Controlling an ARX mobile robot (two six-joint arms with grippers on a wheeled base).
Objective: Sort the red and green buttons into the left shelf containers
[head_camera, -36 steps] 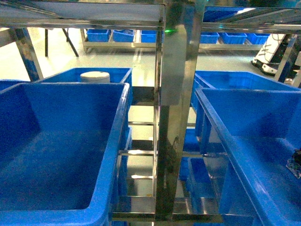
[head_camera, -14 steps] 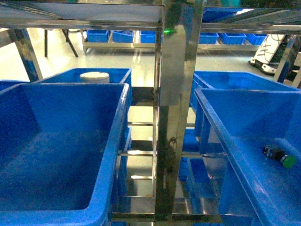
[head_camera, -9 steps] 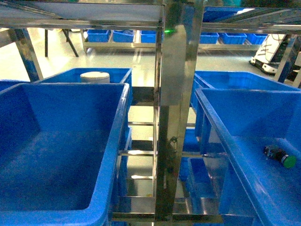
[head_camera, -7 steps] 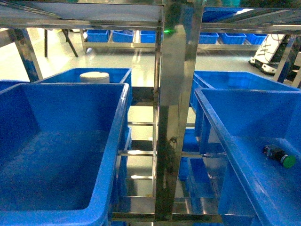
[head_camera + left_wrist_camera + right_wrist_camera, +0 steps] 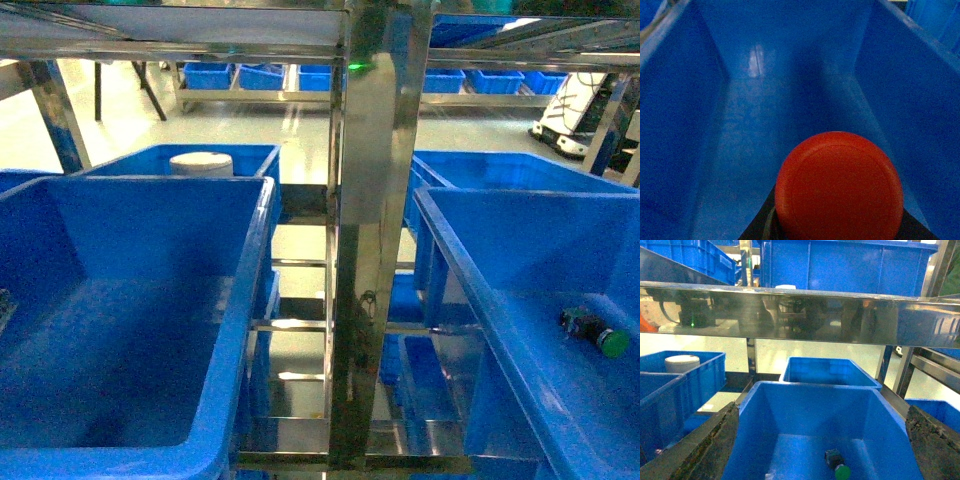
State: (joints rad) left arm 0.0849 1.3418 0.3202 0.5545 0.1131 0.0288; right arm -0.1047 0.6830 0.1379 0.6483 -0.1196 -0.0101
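The red button (image 5: 839, 187) fills the lower part of the left wrist view, cap toward the camera. My left gripper (image 5: 837, 231) is shut on it, with dark fingers (image 5: 758, 227) showing beneath the cap. It hangs inside the left large blue bin (image 5: 715, 115) (image 5: 245, 300). In the head view only a dark sliver shows at that bin's left edge. The green button (image 5: 598, 335) (image 5: 837, 466) lies on its side on the floor of the right large blue bin (image 5: 470, 280) (image 5: 805, 390). My right gripper (image 5: 822, 411) is open, drawn back in front of that bin, holding nothing.
A steel shelf post (image 5: 372, 250) stands between the two bins, and a steel shelf rail (image 5: 800, 312) crosses above. Behind are two more blue bins (image 5: 250, 155) (image 5: 520, 170); the left one holds a white cylinder (image 5: 201, 163). More blue bins line a far shelf.
The right gripper has left the right bin, where the green button now lies. A dark sliver has appeared at the left edge of the left bin in the head view.
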